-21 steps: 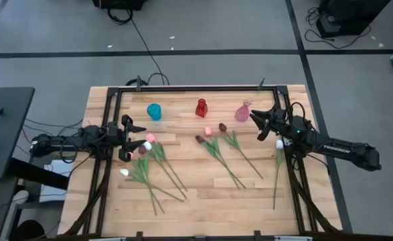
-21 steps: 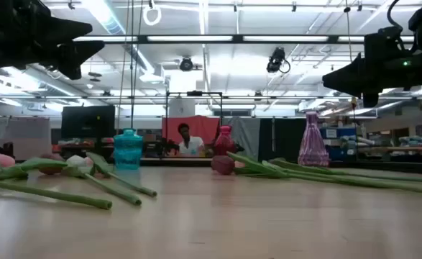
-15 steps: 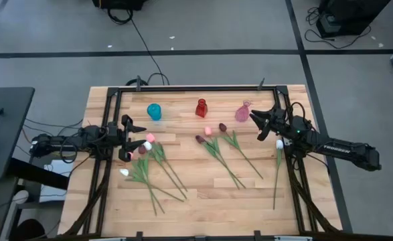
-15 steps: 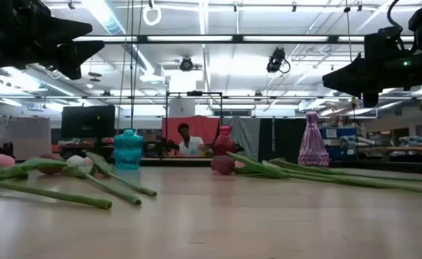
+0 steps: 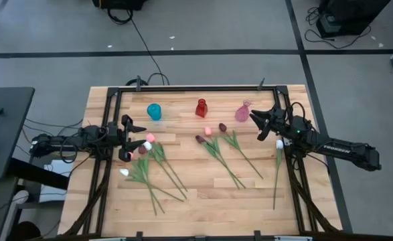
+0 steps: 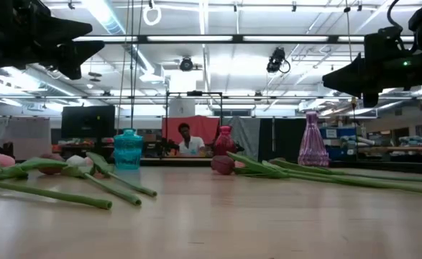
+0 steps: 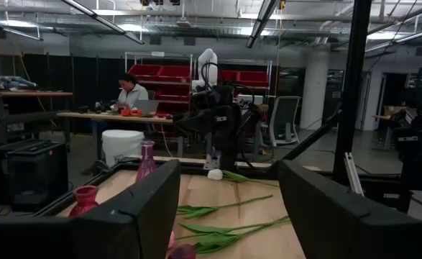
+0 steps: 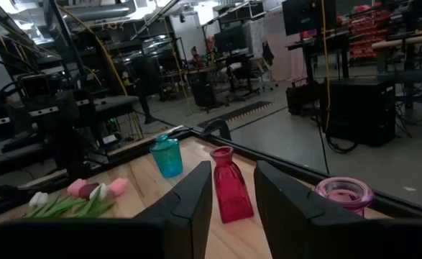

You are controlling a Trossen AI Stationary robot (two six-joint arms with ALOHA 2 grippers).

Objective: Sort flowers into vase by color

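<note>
Before you lie the artificial tulips (image 5: 157,167), each a long thin green stem with leaves and a small pink, dark maroon or white head, flat on the pale wooden plank desk (image 5: 196,207) in three lots. One bunch sits near the desk's left edge, its heads towards that edge and its stems fanning towards the front edge. A second group (image 5: 221,150) lies at the desk's middle, its maroon and pink heads towards the back edge. A single white-headed tulip (image 5: 278,164) lies along the right edge.

Along the back edge stand a small teal glass vase (image 5: 154,112), a red glass vase (image 5: 201,108) and a pink translucent vase (image 5: 242,112), all upright and well apart from one another.

Your left gripper (image 5: 133,138) hangs above the desk just beside the left bunch's heads, fingers wide apart and holding nothing, as the left wrist view confirms. Your right gripper (image 5: 259,124) hangs near the back right corner, just beside the pink vase and apart from it; its fingers (image 8: 189,205) stand a little apart with nothing between them.
</note>
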